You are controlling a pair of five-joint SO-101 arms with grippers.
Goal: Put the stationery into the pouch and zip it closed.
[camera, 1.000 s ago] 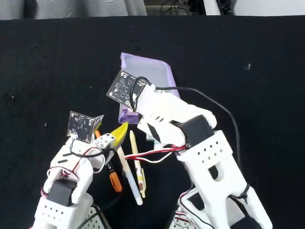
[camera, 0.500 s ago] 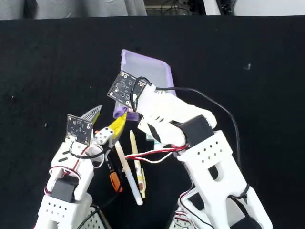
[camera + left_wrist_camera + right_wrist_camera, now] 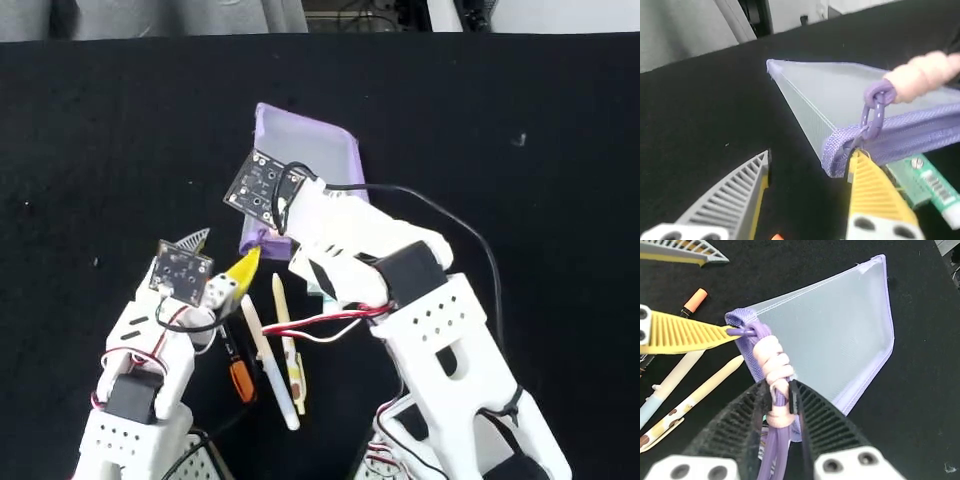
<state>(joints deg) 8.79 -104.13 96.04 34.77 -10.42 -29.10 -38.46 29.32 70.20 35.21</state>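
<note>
Right pincer point(image 3: 781, 390) pinches the pink zip charm point(image 3: 771, 357) on the purple pouch point(image 3: 830, 330), whose near end hides under that arm from above. Left pincer point(image 3: 810, 156) is spread, its yellow finger at the pouch's corner. Pens point(image 3: 270, 372) lie on the table point(image 3: 100, 130).

The pouch point(image 3: 322, 150) lies on the surface point(image 3: 100, 120) ahead of both arms, its zip end toward them. At that near end the right tool point(image 3: 781, 390) is clamped around the zip pull's charm point(image 3: 771, 357), with the charm between its fingers. The left tool point(image 3: 222, 250) sits just left of the pouch's near corner, spread wide: one finger touches the pull's ring point(image 3: 873, 107), the other stands apart to the left over the surface. Nearer than the pouch, between the arms, two pens point(image 3: 288, 345) lie side by side. A marker point(image 3: 238, 372) lies just left of them, partly under the left arm. A small flat item point(image 3: 922, 185) lies just beside the pouch's near edge.
</note>
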